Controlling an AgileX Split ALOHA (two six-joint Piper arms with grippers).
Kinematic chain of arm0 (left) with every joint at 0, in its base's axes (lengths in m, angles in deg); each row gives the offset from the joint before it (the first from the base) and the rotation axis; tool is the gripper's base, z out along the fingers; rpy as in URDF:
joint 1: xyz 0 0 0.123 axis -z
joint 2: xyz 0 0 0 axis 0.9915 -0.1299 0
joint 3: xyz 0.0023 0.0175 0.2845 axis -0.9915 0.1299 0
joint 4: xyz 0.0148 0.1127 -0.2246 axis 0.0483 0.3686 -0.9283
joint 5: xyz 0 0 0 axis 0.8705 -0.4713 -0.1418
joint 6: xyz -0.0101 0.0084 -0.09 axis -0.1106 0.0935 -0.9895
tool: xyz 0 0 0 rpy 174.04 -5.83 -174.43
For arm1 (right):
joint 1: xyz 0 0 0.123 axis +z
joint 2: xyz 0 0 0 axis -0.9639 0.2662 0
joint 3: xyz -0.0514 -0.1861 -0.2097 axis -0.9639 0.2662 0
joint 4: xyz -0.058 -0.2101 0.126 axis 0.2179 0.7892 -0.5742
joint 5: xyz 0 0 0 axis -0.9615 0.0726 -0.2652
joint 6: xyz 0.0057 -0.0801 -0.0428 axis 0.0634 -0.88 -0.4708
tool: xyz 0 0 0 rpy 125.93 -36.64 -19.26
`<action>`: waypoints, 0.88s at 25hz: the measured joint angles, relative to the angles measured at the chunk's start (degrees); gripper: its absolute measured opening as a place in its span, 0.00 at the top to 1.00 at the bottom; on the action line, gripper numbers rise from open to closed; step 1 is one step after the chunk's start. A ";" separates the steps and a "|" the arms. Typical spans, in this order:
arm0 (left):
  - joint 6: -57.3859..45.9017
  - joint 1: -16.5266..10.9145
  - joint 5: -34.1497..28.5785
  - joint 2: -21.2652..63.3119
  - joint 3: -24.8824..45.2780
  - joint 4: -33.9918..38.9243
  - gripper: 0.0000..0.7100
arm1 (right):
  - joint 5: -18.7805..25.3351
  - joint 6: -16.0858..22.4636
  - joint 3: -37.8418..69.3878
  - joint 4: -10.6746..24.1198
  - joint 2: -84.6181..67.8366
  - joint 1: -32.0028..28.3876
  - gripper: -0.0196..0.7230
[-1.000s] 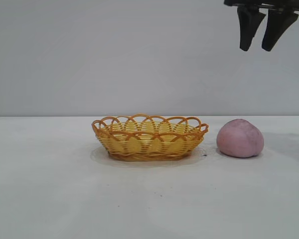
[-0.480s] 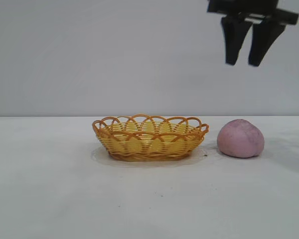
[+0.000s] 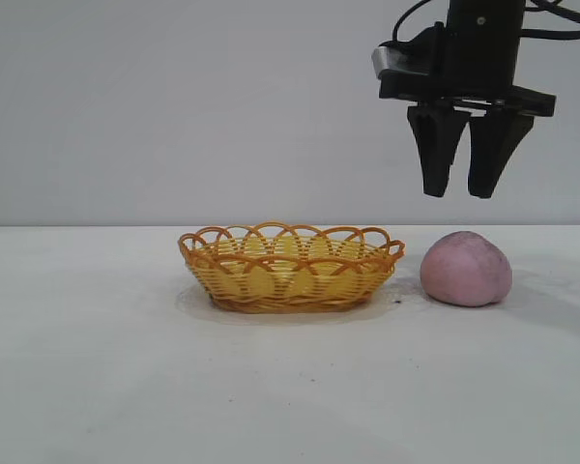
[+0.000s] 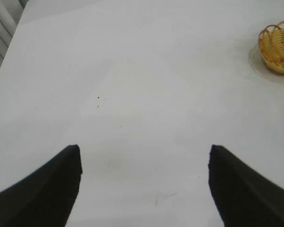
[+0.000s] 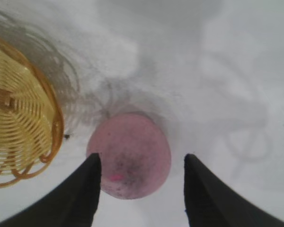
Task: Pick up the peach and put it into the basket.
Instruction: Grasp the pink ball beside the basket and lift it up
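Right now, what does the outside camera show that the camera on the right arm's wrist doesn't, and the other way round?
Only the exterior view shows the whole right gripper from the side, hanging above the peach without touching it, and the basket complete. Only the right wrist view looks straight down on the peach's top, framed between the open jaws, with a small dark speck on the table beside the basket. Both show peach and basket side by side, apart.
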 joint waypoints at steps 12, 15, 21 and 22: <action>0.00 0.00 0.00 0.00 0.00 0.00 0.30 | -0.09 0.00 7.20 -2.14 -2.06 0.00 0.54; 0.00 0.00 0.00 0.00 0.00 0.00 0.30 | -0.09 0.00 8.75 -2.14 -2.65 0.00 0.54; 0.00 0.00 0.00 0.00 0.00 0.00 0.30 | -0.94 0.00 9.13 -2.14 -2.75 0.00 0.54; 0.00 0.00 0.00 0.00 0.00 0.00 0.30 | -1.21 0.00 9.13 -2.14 -2.61 0.00 0.54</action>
